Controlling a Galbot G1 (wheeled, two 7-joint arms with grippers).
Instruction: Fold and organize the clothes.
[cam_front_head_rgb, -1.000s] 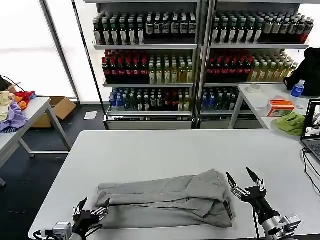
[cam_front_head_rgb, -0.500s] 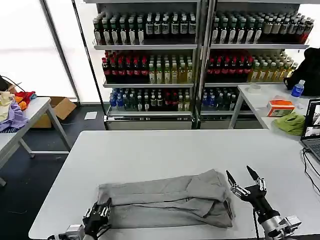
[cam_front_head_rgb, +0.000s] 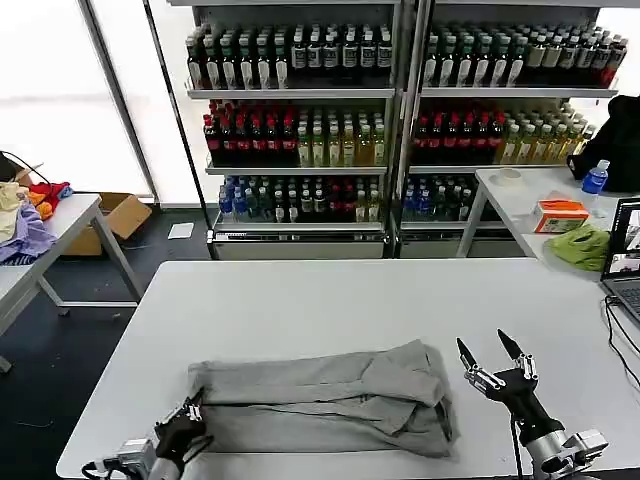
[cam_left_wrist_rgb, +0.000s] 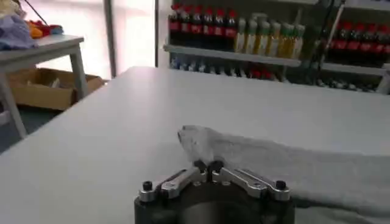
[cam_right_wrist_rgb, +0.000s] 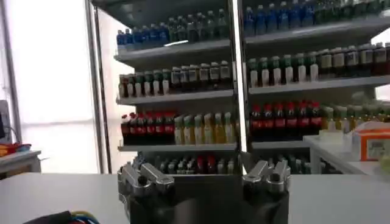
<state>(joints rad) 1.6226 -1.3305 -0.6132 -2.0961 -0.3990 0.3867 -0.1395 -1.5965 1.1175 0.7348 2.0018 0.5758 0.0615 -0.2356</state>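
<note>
A light grey shirt (cam_front_head_rgb: 330, 395) lies folded into a long band across the near half of the white table (cam_front_head_rgb: 300, 295). My left gripper (cam_front_head_rgb: 190, 412) is at the band's left end, near the table's front edge. In the left wrist view its fingertips (cam_left_wrist_rgb: 208, 165) are pressed together on the near edge of the grey shirt (cam_left_wrist_rgb: 292, 164). My right gripper (cam_front_head_rgb: 482, 346) hovers just off the band's right end with its fingers spread and nothing between them. The right wrist view shows it (cam_right_wrist_rgb: 206, 173) pointing toward the bottle shelves.
Shelves of bottles (cam_front_head_rgb: 400, 120) stand behind the table. A side table on the left holds a purple-orange heap (cam_front_head_rgb: 25, 215). On the right another table carries a lime-green cloth (cam_front_head_rgb: 582, 245), an orange box (cam_front_head_rgb: 560, 215) and a laptop (cam_front_head_rgb: 625, 260).
My left gripper came in to the shirt's left end, shut there and drew back to the left. The whole band has shifted slightly left. The right gripper has barely moved.
</note>
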